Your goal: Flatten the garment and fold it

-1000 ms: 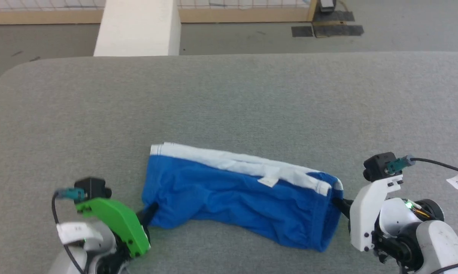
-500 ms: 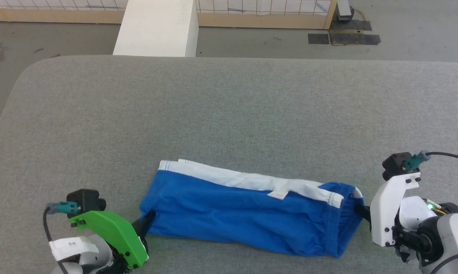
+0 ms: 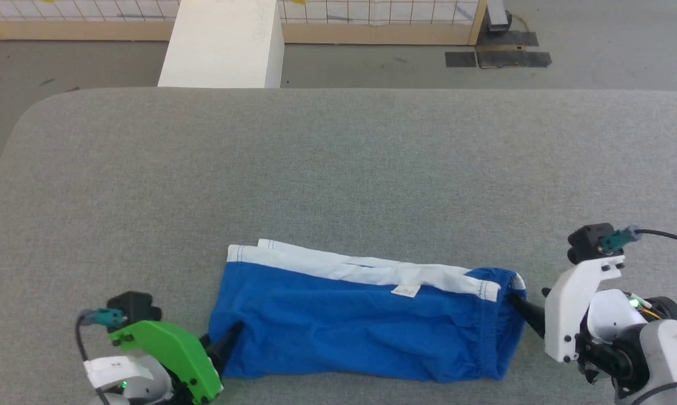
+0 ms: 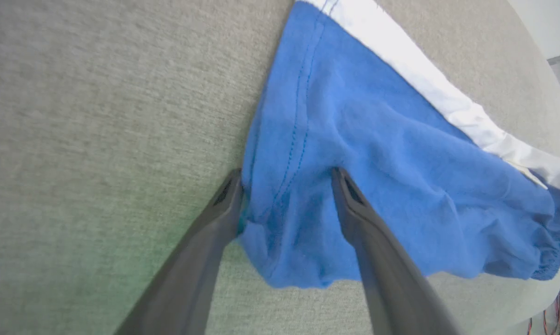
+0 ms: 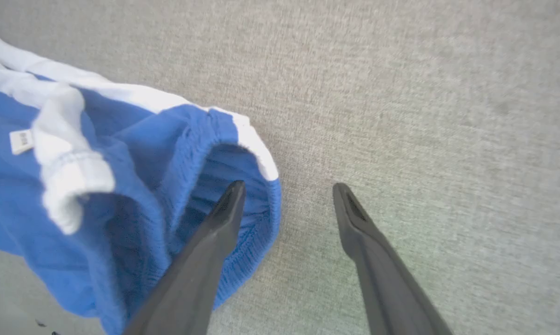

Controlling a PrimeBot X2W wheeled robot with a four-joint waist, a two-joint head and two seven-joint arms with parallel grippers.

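Observation:
The bright blue shorts (image 3: 361, 326) lie spread lengthwise near the front of the grey table (image 3: 316, 169), with the white waistband (image 3: 344, 269) along their far edge and a small white label (image 3: 406, 291) below it. My left gripper (image 3: 226, 343) is at the shorts' left end. In the left wrist view the left gripper (image 4: 287, 179) stands open, its fingers straddling the blue edge (image 4: 377, 153). My right gripper (image 3: 521, 309) is at the gathered right hem. In the right wrist view the right gripper (image 5: 287, 190) is open, one finger inside the hem opening (image 5: 233, 172) and the other over bare table.
The padded grey table stretches wide behind and beside the shorts, with a rounded far left corner (image 3: 35, 112). Beyond it stand a white block (image 3: 223, 42) and a wood-framed mesh fence (image 3: 372, 11). Dark patches (image 3: 496, 56) mark the floor.
The camera has shifted. The shorts now lie flatter and straighter than a second ago, with fewer wrinkles and the right end no longer sagging toward me. Both grippers stay at the ends.

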